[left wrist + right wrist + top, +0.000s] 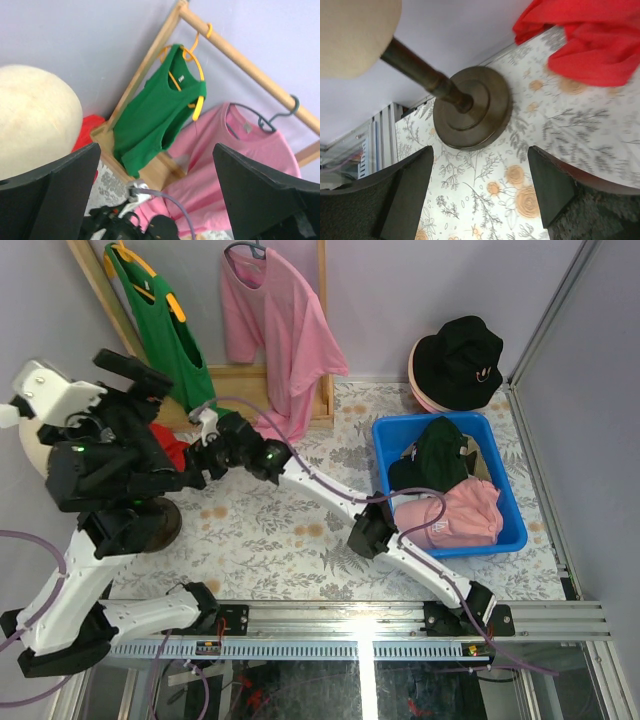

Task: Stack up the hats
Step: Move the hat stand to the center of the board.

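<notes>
A black bucket hat (462, 355) rests on a pink one (422, 392) at the back right of the table. A dark green cap (436, 452) and a pink cap (458, 515) lie in the blue bin (512, 512). My left gripper (140, 378) (157, 200) is raised high at the far left, open and empty, facing the hanging shirts. My right gripper (192, 462) (480, 195) reaches across to the left and hangs open over the floral tablecloth. It holds nothing and is far from all the hats.
A cream mannequin head (28, 445) (35, 115) stands on a dark pole with a round base (472, 107) (155, 525) at the left. Red cloth (590, 40) (172, 445) lies beside it. Green (157, 107) and pink (250, 160) T-shirts hang on a wooden rack (250, 375).
</notes>
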Robot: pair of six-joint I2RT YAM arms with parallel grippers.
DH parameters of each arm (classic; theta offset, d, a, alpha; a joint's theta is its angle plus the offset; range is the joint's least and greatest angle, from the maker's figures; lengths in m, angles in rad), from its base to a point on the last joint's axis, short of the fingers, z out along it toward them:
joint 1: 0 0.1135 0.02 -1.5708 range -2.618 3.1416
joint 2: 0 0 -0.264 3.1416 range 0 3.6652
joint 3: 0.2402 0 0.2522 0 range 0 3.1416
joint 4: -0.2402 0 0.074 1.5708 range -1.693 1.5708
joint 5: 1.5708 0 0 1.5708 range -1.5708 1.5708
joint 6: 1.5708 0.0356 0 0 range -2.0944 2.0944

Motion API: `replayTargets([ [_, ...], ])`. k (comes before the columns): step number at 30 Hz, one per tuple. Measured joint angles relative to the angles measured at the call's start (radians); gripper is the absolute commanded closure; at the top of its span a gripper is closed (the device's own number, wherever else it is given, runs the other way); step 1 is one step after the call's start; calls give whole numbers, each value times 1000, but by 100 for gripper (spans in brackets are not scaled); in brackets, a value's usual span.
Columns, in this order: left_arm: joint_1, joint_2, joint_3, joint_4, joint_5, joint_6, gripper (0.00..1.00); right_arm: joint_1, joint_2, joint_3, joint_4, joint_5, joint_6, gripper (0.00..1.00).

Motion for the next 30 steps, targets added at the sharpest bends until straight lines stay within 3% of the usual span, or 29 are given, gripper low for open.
replayTargets([
  [8,64,34,159,94,7,150,0,-72,-112,4,-71,21,-11,16],
  [12,67,139,393,-100,99,50,0,-89,-153,5,-87,19,-11,16],
  [17,69,169,474,-300,464,-93,0,-109,-192,5,-103,16,-15,16],
  [24,69,240,553,-431,1083,-140,0,-173,-239,6,-117,-2,-19,15],
  [30,137,352,646,-507,1357,-158,0,-217,-272,6,-117,-3,-20,15],
])
